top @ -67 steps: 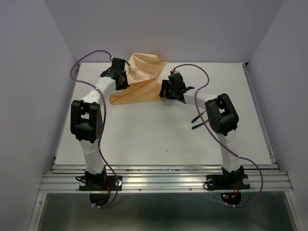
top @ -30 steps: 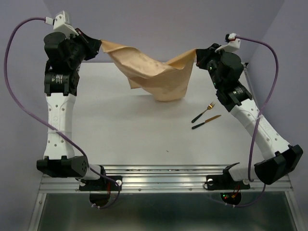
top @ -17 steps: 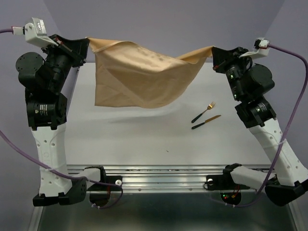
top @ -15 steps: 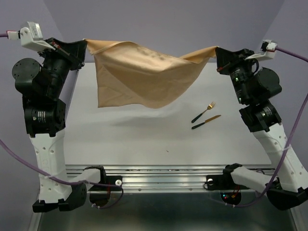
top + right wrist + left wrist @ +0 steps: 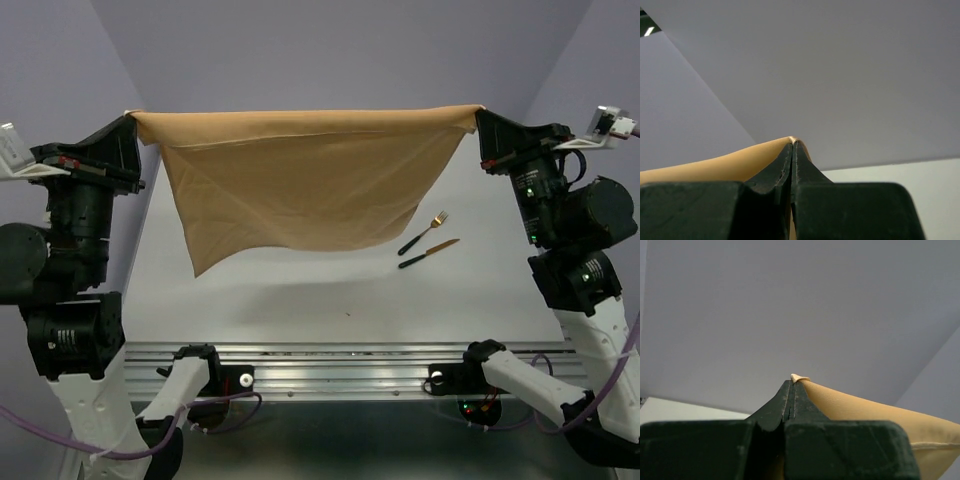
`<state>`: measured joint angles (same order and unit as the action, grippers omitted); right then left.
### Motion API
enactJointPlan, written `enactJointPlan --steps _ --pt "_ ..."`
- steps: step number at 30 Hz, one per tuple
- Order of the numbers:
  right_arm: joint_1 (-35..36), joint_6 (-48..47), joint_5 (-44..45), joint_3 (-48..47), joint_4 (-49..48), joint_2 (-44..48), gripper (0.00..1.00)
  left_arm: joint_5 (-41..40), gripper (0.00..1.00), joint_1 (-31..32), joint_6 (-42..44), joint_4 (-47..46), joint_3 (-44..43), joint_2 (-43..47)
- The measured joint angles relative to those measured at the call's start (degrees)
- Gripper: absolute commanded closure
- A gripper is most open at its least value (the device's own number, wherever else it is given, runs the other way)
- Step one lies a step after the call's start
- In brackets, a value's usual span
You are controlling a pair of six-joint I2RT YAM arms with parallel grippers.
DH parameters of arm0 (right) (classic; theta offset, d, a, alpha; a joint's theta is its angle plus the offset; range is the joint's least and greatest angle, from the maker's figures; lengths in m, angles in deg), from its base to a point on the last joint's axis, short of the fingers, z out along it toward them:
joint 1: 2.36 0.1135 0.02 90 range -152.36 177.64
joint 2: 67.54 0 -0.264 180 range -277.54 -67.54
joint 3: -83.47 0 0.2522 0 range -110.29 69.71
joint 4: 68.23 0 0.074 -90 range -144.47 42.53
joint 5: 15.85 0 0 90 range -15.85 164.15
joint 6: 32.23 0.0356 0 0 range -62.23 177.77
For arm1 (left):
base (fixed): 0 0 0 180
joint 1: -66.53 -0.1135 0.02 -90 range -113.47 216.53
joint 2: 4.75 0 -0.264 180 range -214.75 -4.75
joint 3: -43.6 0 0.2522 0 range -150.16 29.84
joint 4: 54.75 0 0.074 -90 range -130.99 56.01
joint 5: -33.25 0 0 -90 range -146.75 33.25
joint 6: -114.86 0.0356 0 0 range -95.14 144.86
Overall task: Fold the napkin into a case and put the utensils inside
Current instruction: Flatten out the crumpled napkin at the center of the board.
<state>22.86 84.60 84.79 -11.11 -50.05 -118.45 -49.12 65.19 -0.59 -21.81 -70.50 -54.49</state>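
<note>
Above the table (image 5: pixel 300 300), your left gripper (image 5: pixel 130 119) and right gripper (image 5: pixel 479 116) pinch the napkin (image 5: pixel 300 180) by its top corners; limp, light cloth, best held there.

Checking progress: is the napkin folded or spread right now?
Spread, not folded. The napkin hangs as one open sheet, top edge taut between the left pincer and right pincer, each shut on a corner.

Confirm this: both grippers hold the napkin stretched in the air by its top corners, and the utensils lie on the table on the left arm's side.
Wrong side. The top external view shows the utensils on the table at the right arm's side. The rest holds: left gripper and right gripper hold the napkin stretched in the air by its top corners.
</note>
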Motion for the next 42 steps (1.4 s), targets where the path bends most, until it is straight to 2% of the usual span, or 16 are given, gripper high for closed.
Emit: enactJointPlan --steps 5,10,13,18,24,28,35,38,42 --pt "0.00 -0.02 2.43 3.04 0.22 -7.41 0.99 -2.56 1.00 -0.02 0.09 -1.57 10.71 -2.97" --pt "-0.02 -0.72 3.89 3.93 1.88 -22.47 0.99 -3.89 1.00 -0.37 0.09 -3.54 18.99 -16.17" --pt "-0.04 -2.19 4.68 2.29 3.19 -34.27 0.99 -3.43 1.00 -1.46 0.04 -4.24 22.01 -27.74" --pt "-1.33 -3.82 3.93 -7.23 4.98 -51.93 0.99 -1.40 1.00 -3.89 -0.17 -4.83 22.27 -40.85" --pt "-3.93 -5.05 1.40 -22.82 4.92 -67.71 0.99 -0.07 1.00 -4.96 -0.15 -5.77 13.92 -53.68" --pt "-4.81 -5.05 0.00 -25.53 5.31 -70.44 0.99 1.01 1.00 -5.14 -0.39 -6.62 10.71 -56.94" --pt "-5.09 -5.05 -2.56 -27.45 5.60 -68.94 0.99 3.10 1.00 -5.16 -0.42 -6.78 8.79 -56.26" --pt "-5.09 -4.96 -3.74 -26.62 6.08 -65.00 0.99 4.22 1.00 -5.16 -0.42 -6.34 8.79 -53.18" --pt "-5.09 -4.68 -5.11 -22.56 6.27 -53.99 0.99 5.90 1.00 -5.27 -0.35 -5.55 8.66 -45.24"
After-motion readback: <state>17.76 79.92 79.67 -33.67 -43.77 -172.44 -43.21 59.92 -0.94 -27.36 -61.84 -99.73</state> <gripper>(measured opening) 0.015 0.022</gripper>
